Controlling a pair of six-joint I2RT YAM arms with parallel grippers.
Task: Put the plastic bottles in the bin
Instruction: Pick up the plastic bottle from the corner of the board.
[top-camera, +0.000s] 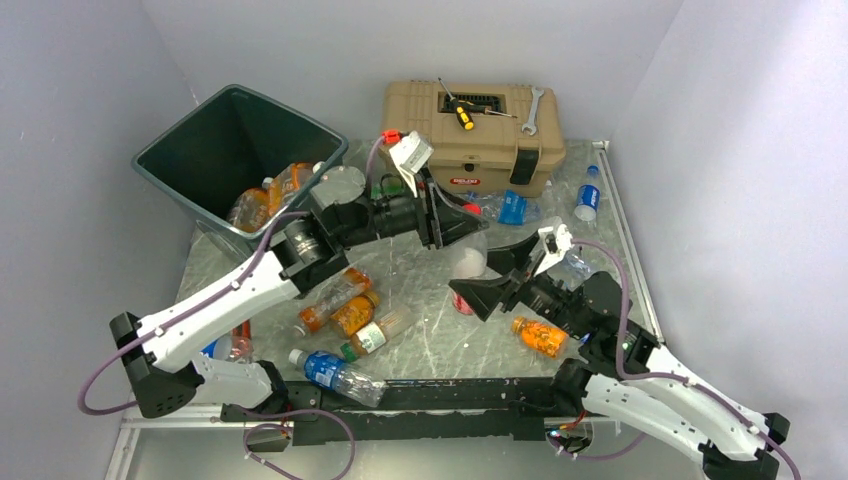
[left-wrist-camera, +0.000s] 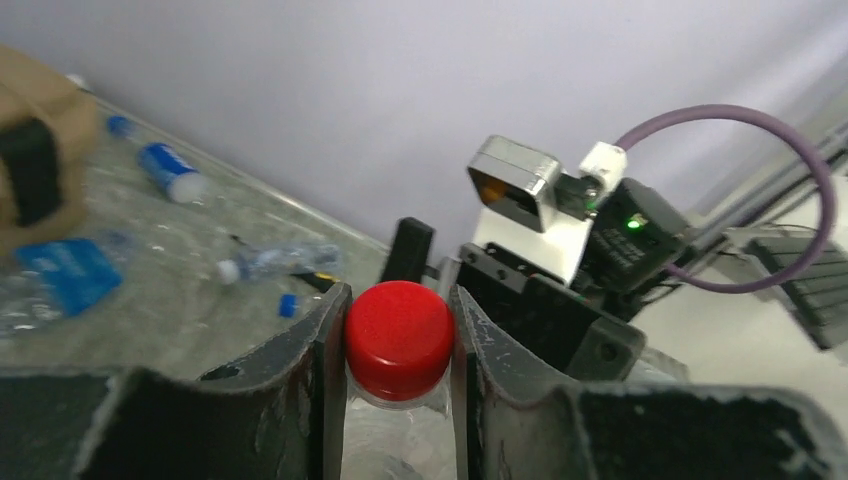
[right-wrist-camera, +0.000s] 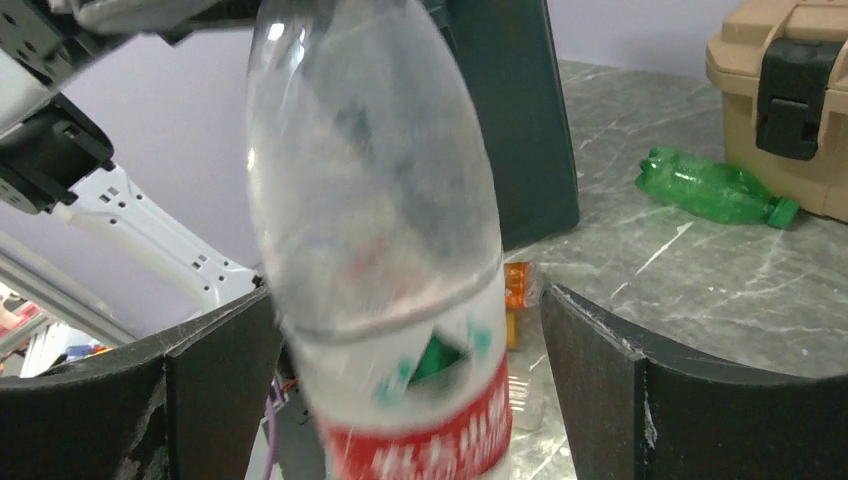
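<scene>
L gripper clamped tight on red cap of clear bottle, roughly upright; R gripper spread wide round its lower body, gaps both sides; bin at 10 o'clock, mouth open; toolbox at 12.

Bin left of toolbox; bottles in bin, on table.

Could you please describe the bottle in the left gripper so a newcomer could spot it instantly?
Find the tan toolbox at the table's back. In front of it a clear bottle is held roughly upright, red cap pinched by the left gripper's jaws; its neighbours lie flat.
</scene>
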